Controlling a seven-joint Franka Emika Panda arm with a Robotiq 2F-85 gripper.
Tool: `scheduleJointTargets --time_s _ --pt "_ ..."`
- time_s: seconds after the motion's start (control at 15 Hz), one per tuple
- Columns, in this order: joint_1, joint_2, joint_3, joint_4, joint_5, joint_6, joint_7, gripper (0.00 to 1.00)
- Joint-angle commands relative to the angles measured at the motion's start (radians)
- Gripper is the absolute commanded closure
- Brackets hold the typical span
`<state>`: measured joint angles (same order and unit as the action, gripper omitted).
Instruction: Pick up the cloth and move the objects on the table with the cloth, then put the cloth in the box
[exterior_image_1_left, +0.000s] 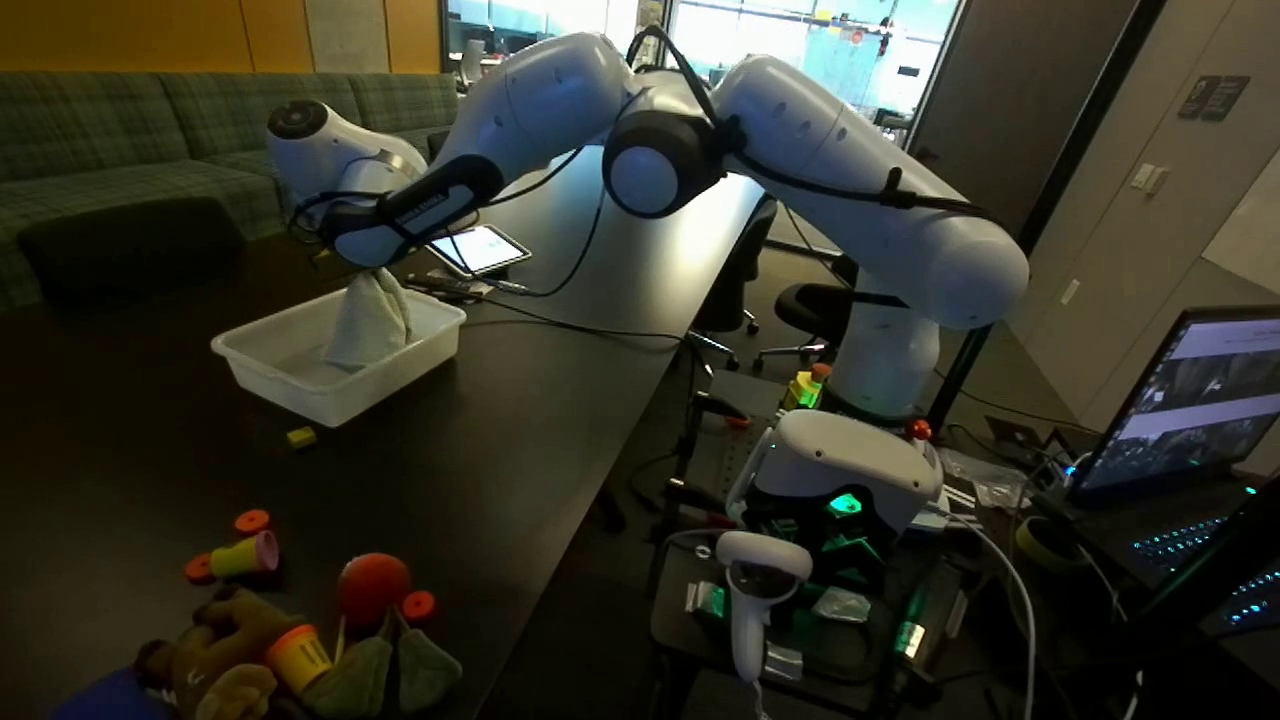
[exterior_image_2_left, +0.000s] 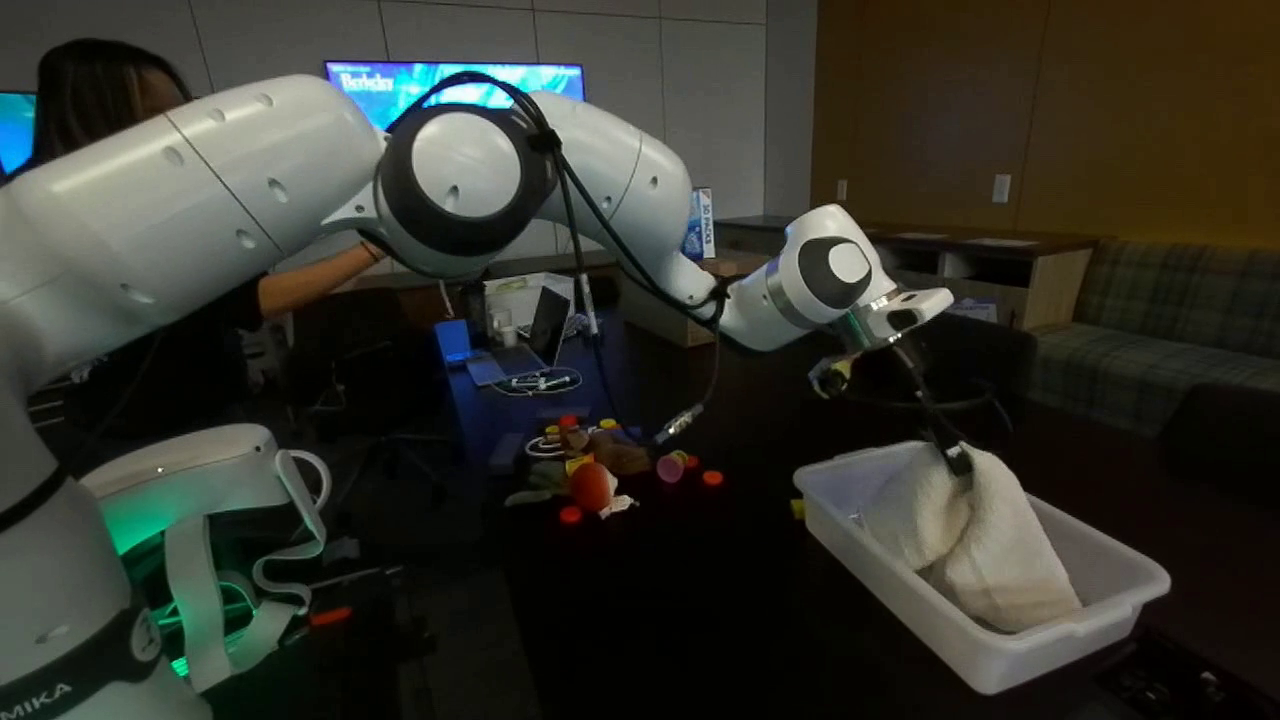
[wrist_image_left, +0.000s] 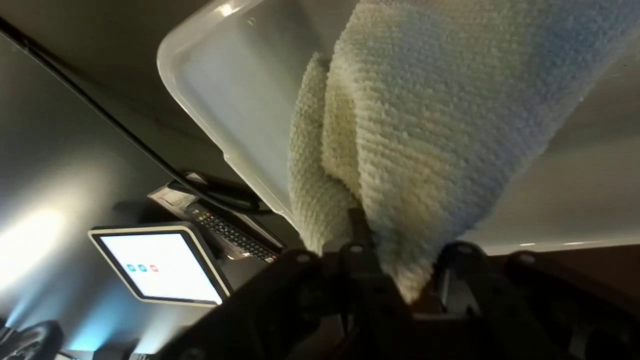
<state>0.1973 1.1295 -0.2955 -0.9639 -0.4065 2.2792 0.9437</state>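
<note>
Since the cloth (exterior_image_2_left: 1005, 565) looks soft, light and grippy, its bunched top should be the right hold; gripper (exterior_image_2_left: 956, 458) clamped there, cloth draped inside the box (exterior_image_2_left: 1075, 635), in from the long edge of the surface (exterior_image_1_left: 545, 400).

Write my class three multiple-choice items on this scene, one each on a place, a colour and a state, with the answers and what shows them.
1. Where is the small yellow block in relation to the plastic box?
A) inside it
B) on the table beside it
C) on its rim

2. What colour is the plastic box?
A) red
B) green
C) white

3. How does the gripper stand?
A) shut on the cloth
B) open and apart from the cloth
C) shut on nothing

1 is B, as the small yellow block lies outside the plastic box in an exterior view.
2 is C, as its walls look white in both exterior views.
3 is A, as the wrist view shows the cloth pinched between the jaws.
</note>
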Motion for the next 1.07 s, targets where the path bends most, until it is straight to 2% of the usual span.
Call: scheduleJointTargets --time_s 0.0,0.13,0.27,0.33,0.6,0.8,1.0 --pt "-0.015 0.06 0.005 0.132 0.024 -0.076 -0.049 0.3" --pt "-0.009 0.001 0.034 0.051 0.024 -0.053 -0.12 0.18" --pt "0.016 -0.078 0.05 -0.071 0.007 -0.019 -0.194 0.05" --pt "0.03 -0.121 0.06 -0.141 0.001 -0.001 -0.229 0.01" --pt "0.06 -0.236 0.109 -0.31 0.01 -0.012 -0.389 0.0" --pt "0.089 -0.327 0.118 -0.449 0.002 -0.059 -0.46 0.0" --pt "0.09 -0.425 0.15 -0.595 0.013 -0.097 -0.525 0.0"
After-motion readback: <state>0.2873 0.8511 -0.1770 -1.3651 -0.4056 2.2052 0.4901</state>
